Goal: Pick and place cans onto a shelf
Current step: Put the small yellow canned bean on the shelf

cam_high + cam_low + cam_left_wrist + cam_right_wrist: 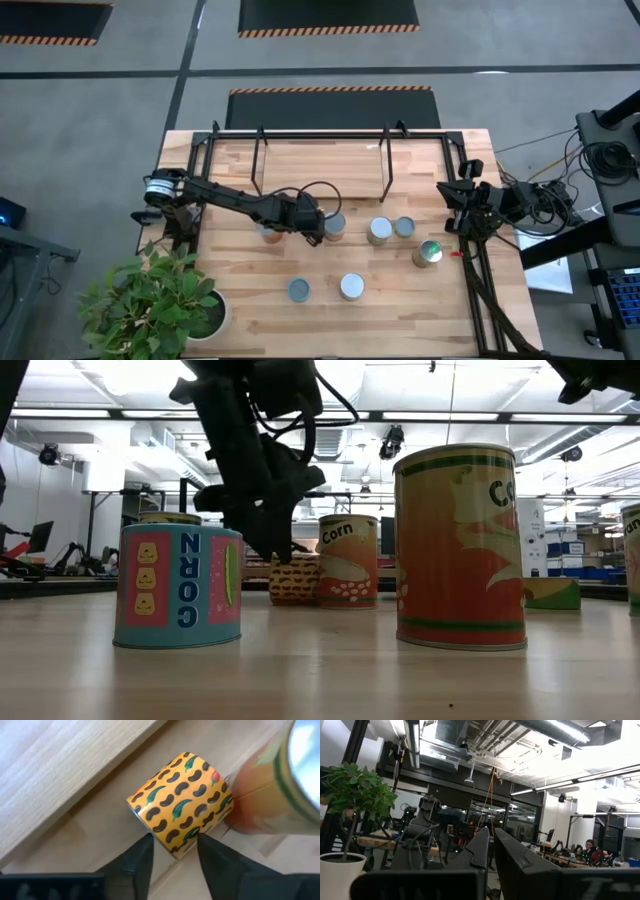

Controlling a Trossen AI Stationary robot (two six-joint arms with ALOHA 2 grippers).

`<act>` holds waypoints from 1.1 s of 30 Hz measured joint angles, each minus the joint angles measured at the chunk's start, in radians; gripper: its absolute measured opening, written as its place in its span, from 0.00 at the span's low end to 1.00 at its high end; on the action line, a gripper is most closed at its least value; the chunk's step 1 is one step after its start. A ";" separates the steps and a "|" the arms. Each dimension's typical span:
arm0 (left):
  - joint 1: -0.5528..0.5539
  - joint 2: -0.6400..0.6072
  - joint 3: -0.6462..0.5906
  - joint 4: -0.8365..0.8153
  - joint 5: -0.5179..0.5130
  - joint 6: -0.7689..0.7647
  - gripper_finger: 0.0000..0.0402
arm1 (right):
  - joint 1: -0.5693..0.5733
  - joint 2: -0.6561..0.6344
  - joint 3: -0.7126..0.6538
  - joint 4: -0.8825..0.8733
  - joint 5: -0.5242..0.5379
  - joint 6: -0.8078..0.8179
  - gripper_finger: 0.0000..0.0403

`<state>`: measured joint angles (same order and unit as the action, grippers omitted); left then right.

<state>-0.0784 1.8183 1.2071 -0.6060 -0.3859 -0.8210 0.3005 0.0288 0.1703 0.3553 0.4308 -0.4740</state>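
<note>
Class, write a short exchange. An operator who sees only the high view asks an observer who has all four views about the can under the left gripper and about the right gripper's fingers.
Operator: From above, the arm hides the can. What is it?
Observer: In the left wrist view the left gripper has its fingers apart at the edge of the bean can. Its label is orange with dark beans and green peppers.
Operator: Is the right gripper, at the table's right edge, open?
Observer: No. The right wrist view shows the right gripper shut and holding nothing, pointing into the room.

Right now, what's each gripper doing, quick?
Left gripper: fingers either side of the bean-patterned can, whether they grip it cannot be told.
Right gripper: shut, empty, at the table's right edge.
</note>
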 joint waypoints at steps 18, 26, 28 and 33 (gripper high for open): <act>-0.020 0.000 0.219 -0.252 -0.019 0.103 0.00 | 0.000 0.000 0.000 0.000 0.000 0.000 0.04; -0.053 -0.001 0.252 -0.239 0.035 0.261 0.00 | 0.000 0.000 0.000 0.000 0.000 -0.001 0.04; -0.059 -0.001 0.225 -0.209 0.036 0.278 0.00 | 0.000 0.000 0.000 0.000 0.000 -0.001 0.04; -0.062 0.017 0.156 -0.098 0.036 0.290 0.00 | 0.000 0.000 0.000 0.001 0.000 -0.001 0.04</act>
<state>-0.1406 1.8348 1.3636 -0.7044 -0.3496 -0.5314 0.3005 0.0288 0.1703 0.3561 0.4306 -0.4751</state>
